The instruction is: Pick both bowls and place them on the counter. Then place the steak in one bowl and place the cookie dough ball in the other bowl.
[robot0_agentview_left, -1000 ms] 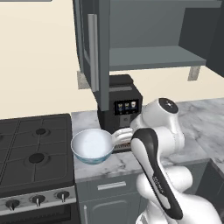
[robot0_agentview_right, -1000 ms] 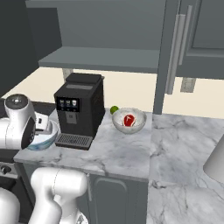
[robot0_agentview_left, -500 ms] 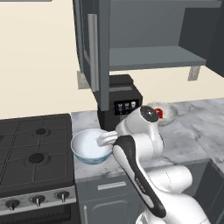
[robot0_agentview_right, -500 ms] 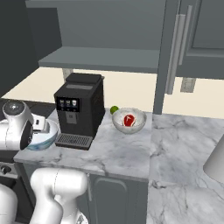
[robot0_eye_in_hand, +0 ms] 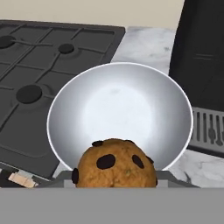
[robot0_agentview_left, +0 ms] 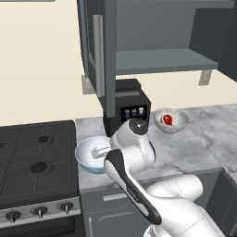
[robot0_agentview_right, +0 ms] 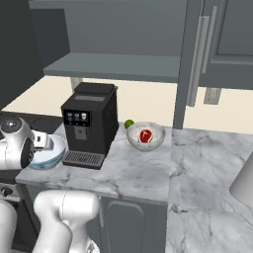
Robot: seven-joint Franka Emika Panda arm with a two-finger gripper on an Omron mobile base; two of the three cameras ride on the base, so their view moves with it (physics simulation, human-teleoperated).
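The wide white bowl [robot0_agentview_left: 89, 157] [robot0_agentview_right: 49, 155] [robot0_eye_in_hand: 120, 107] with a blue outside stands on the marble counter [robot0_agentview_left: 194, 143] [robot0_agentview_right: 133, 170] between the stove and the coffee machine. My gripper [robot0_agentview_left: 100, 151] [robot0_agentview_right: 43, 143] hangs over its near rim, shut on the brown cookie dough ball [robot0_eye_in_hand: 114, 164], which covers the fingertips in the hand view. The inside of this bowl is bare. Further right, the smaller grey marbled bowl [robot0_agentview_left: 171, 121] [robot0_agentview_right: 145, 137] stands on the counter with the red steak [robot0_agentview_left: 168, 120] [robot0_agentview_right: 145, 135] in it.
A black coffee machine [robot0_agentview_left: 131, 110] [robot0_agentview_right: 91, 123] [robot0_eye_in_hand: 203, 65] stands right behind the white bowl. The black gas stove [robot0_agentview_left: 37, 162] [robot0_eye_in_hand: 43, 48] lies to its left. An open cabinet shelf [robot0_agentview_left: 162, 60] hangs overhead. A small green fruit [robot0_agentview_right: 129, 123] sits behind the marbled bowl.
The arm's upper links have swung left and folded in over the counter's edge. The hand has moved left over the white bowl, still holding the cookie dough ball.
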